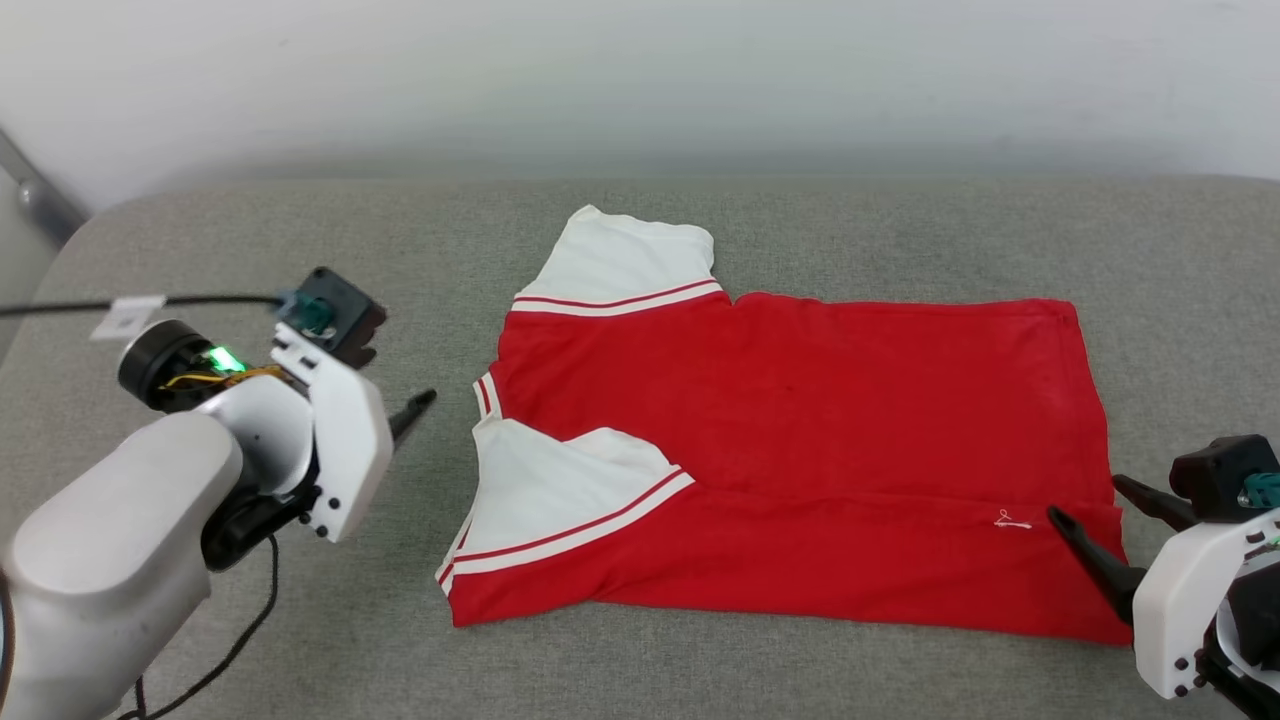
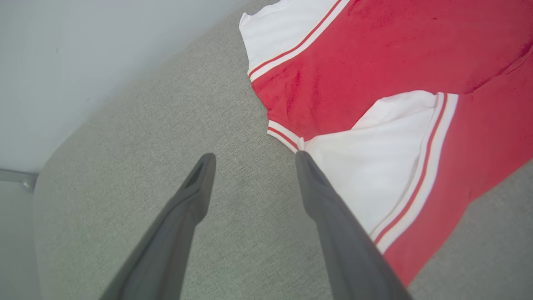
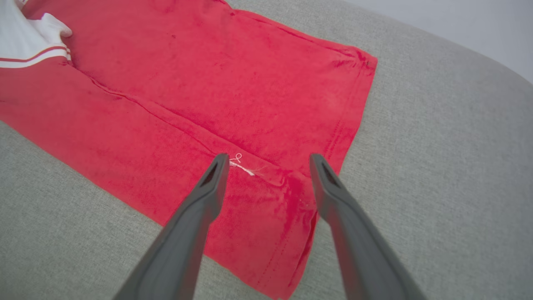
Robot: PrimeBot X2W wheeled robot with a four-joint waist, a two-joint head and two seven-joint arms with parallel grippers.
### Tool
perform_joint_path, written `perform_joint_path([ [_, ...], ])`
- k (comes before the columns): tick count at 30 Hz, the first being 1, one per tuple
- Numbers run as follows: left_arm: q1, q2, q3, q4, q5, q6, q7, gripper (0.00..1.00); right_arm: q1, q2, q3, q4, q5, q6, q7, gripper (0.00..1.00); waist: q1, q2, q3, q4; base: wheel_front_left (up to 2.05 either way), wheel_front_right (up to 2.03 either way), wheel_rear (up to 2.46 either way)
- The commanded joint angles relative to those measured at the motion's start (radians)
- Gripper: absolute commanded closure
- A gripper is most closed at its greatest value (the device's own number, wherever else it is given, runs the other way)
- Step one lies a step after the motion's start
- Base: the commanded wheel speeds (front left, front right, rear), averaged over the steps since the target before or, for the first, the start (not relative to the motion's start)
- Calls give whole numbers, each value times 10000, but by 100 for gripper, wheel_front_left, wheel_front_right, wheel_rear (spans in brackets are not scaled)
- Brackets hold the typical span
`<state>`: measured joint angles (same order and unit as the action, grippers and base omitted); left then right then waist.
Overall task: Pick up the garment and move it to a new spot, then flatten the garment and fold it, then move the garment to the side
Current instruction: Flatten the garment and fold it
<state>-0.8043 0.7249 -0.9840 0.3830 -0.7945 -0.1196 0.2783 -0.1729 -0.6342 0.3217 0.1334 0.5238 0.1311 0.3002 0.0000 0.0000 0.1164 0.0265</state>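
Nearest the lens: left gripper (image 2: 255, 156), my two dark fingers (image 2: 187, 208) spread apart, nothing between them. They hung over bare grey cushion (image 2: 125, 137), just beside the garment's striped collar edge. In the left wrist view, one finger crossed in front of the nearer white sleeve (image 2: 374, 166); whether it touched the cloth, I could not tell.

Item: right gripper (image 3: 270, 157), fingers (image 3: 200, 200) likewise spread, gripping nothing. They were poised over the garment's near hem corner, one tip beside a small white thread loop (image 3: 241, 164).

Item: garment (image 1: 800, 430), red with white sleeves and red-and-white trim. It lay flat on the cushion between my two grippers, collar toward my left and hem toward my right. Its near long edge was folded inward, with the nearer sleeve lying on top of the red body. The far sleeve (image 1: 625, 260) pointed toward the pale wall (image 1: 640, 80).

Item: black cable (image 1: 240, 630), trailing on the cushion under my left arm.
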Motion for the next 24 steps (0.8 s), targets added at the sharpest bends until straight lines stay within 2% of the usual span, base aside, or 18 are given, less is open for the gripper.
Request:
perform_joint_path([
  [1, -135, -10, -105, -186, -218, -31, 463, 0, 113, 78, -72, -83, -62, -8, 27, 0, 0, 0, -44, 32, 0, 0, 0],
  [6, -650, 152, -456, -977, -1245, -73, 2895, 0, 219, 321, -165, -304, -274, -8, 144, 0, 0, 0, -19, 31, 0, 0, 0],
  [11, -936, 47, -851, -1362, -2027, -70, 4757, 0, 112, 468, -133, -483, -379, -8, 240, 0, 0, 0, 173, -68, 0, 0, 0],
  [17, -960, -166, -1329, -1174, -2419, -44, 6157, 0, -158, 598, 63, -572, -446, -8, 322, 0, 0, 0, 459, -297, 0, 0, 0],
  [24, -736, -207, -1874, -981, -2502, -60, 7006, 0, -555, 633, 337, -536, -445, -8, 360, 0, 0, 0, 873, -581, 0, 0, 0],
])
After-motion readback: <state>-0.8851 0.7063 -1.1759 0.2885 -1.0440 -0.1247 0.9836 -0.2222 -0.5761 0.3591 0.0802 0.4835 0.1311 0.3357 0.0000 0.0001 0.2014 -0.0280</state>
